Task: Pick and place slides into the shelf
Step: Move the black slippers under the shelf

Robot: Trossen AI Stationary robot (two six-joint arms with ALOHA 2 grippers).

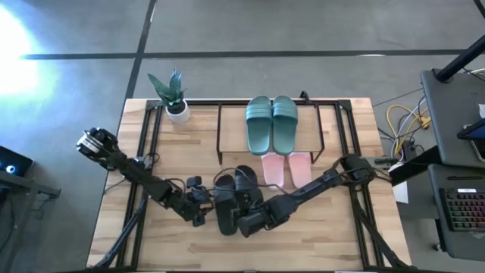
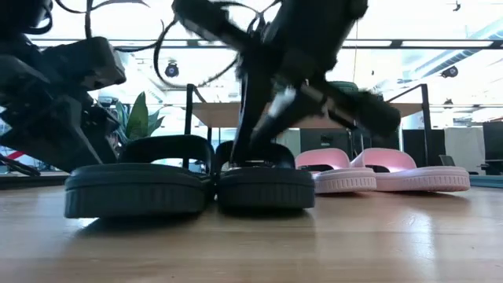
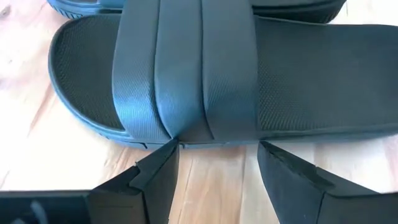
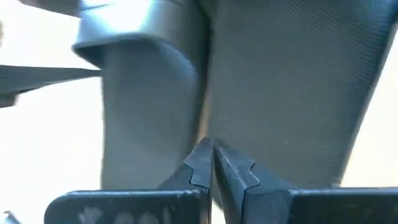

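Watching both arms crowd the black pair [image 1: 233, 199] at the near part of the counter [image 1: 326, 235], in front of the shelf [image 1: 227, 129]. Left jaws [image 3: 217, 165] stand half open w/ nothing between them; their tips sit just at the side edge of one black slide [image 3: 249, 81], right under its strap, one tip either side of the strap's base. Right jaws [image 4: 211, 165] are pressed together, tips touching, holding nothing I can see; they're pushed up against the other black slide [image 4: 280, 81], the slides' footbeds filling the wrist view. From the low view the two black slides [image 2: 141, 185] sit flat on the counter, side by side & touching. Pale pink pair [image 1: 286, 168] lies just in front of the shelf, partly under its top board. Dark green pair [image 1: 271, 123] sits on top of the shelf, side by side. Small potted plant [image 1: 174, 95] stands beside the shelf's left end.
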